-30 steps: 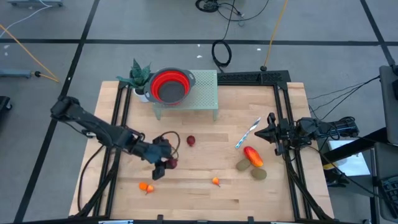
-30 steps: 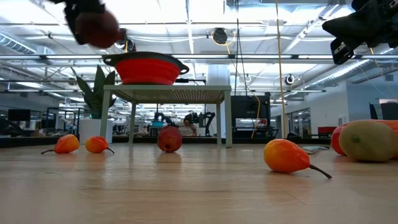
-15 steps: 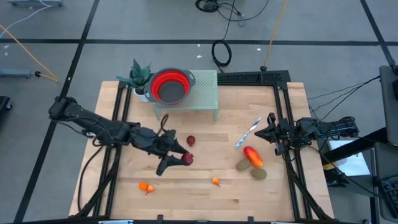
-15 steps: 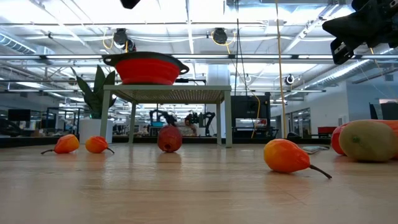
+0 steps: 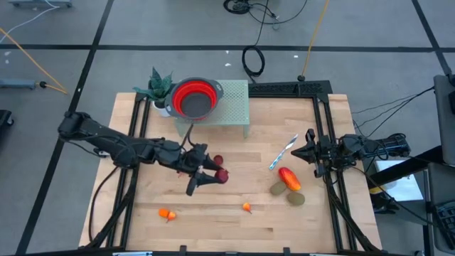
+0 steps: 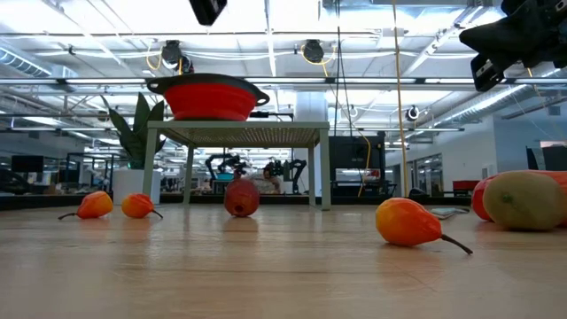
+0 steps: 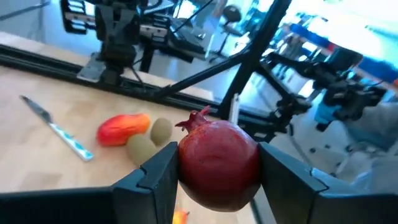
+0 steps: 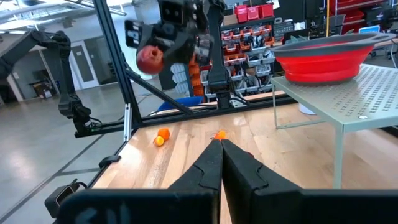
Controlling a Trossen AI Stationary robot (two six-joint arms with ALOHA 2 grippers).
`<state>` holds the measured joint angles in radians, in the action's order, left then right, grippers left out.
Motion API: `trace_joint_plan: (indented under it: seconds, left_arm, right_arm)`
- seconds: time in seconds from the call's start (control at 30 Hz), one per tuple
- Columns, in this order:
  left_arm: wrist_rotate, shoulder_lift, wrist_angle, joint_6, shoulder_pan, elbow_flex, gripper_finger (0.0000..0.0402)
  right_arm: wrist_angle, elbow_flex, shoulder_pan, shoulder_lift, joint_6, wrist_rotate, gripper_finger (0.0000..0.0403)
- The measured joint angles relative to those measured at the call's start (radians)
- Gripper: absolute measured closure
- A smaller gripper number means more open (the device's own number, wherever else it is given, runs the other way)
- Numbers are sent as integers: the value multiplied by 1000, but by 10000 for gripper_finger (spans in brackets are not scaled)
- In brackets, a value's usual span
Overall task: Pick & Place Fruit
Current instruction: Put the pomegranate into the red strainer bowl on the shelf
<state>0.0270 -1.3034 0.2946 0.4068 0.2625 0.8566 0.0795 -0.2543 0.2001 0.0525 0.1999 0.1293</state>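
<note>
dark red fruit up off the desk, near the red bowl | my left end effector pinching it | right end effector pressed together, parked well off to the bowl's side

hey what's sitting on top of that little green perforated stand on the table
A round red collapsible bowl with a grey rim sits on the pale green perforated metal stand, toward its plant-side end. From above the bowl's inside looks empty. The stand surface under the bowl is covered.
</note>
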Motion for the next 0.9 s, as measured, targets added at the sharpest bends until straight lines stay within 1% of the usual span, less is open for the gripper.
trace_joint_plan:
  seconds: [0.23, 0.4, 0.47, 0.67, 0.9]
  left_arm:
    - [-13, -12, 382, 149, -18, -231, 211]
    - [-34, -12, 679, 186, -18, -352, 211]
    - [-36, -12, 770, 196, -18, -388, 211]
    - [-6, -12, 1009, 198, -14, -443, 211]
    - [30, -12, 1223, 208, -5, -444, 211]
  right_arm:
    - [1, 0, 0, 0, -2, 0, 403]
    - [1, 0, 0, 0, -2, 0, 403]
    - [1, 0, 0, 0, -2, 0, 403]
    - [1, 0, 0, 0, -2, 0, 403]
    - [1, 0, 0, 0, -2, 0, 403]
